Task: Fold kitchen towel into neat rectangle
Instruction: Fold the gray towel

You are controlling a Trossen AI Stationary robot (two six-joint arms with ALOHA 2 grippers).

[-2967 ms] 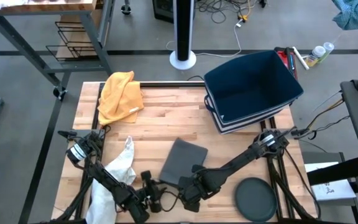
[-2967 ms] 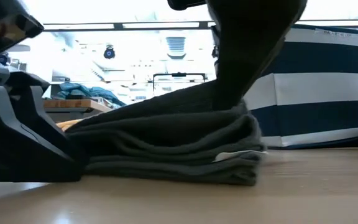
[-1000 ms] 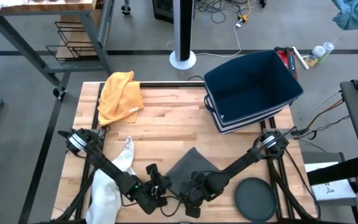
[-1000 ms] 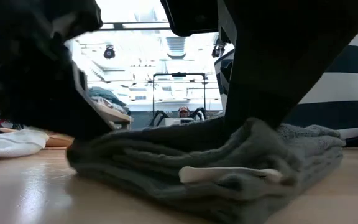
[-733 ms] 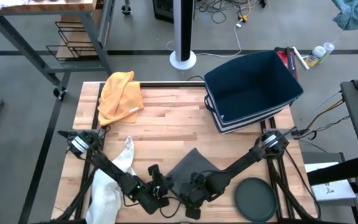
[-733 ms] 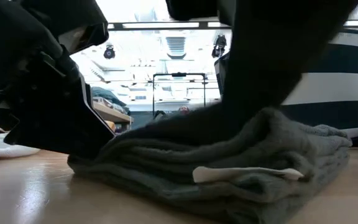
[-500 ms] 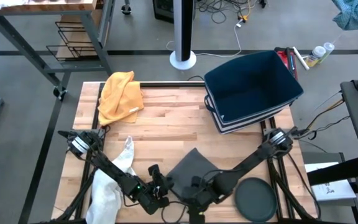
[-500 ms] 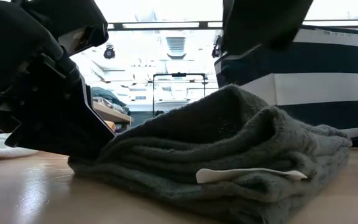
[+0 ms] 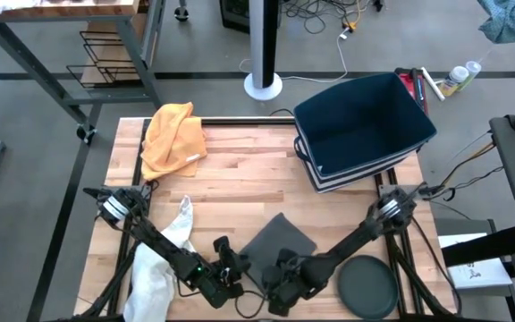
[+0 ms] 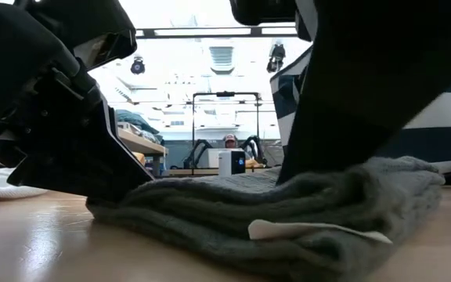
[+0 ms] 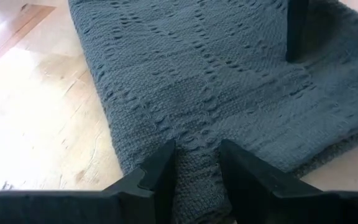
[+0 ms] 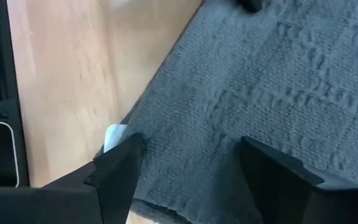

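The grey kitchen towel (image 9: pixel 280 237) lies folded in several layers near the table's front edge, flat on the wood, turned so that its corners point left, right, near and far. A white label (image 10: pixel 312 229) sticks out of its near edge. My left gripper (image 9: pixel 232 268) is at the towel's left corner, shut on it. My right gripper (image 9: pixel 282 275) stands over the near corner with its fingers wide open, one on each side of a patch of cloth (image 12: pixel 191 124). My left gripper pinches the towel's left corner (image 11: pixel 197 177) between its two fingers, the folded layers together. The fingers slant down from the table's near left. The corner stays on the table and the rest of the towel lies flat. My right gripper comes down from above, and in the low view a finger (image 10: pixel 351 102) meets the towel's top layer (image 10: pixel 308 178) near the label corner (image 12: pixel 112 137). Its fingers are spread and pinch nothing. The towel lies flat under it.
A white cloth (image 9: pixel 164 259) lies just left of my left arm and a yellow cloth (image 9: pixel 173 134) at the far left. A blue striped basket (image 9: pixel 360 130) stands at the far right and a dark round plate (image 9: pixel 369 286) at the near right.
My left gripper has sunk to the table at the towel's left corner. My right gripper lifted off the towel toward the near edge, leaving a raised hump, then came back down on it. The hump has flattened and the towel lies low.
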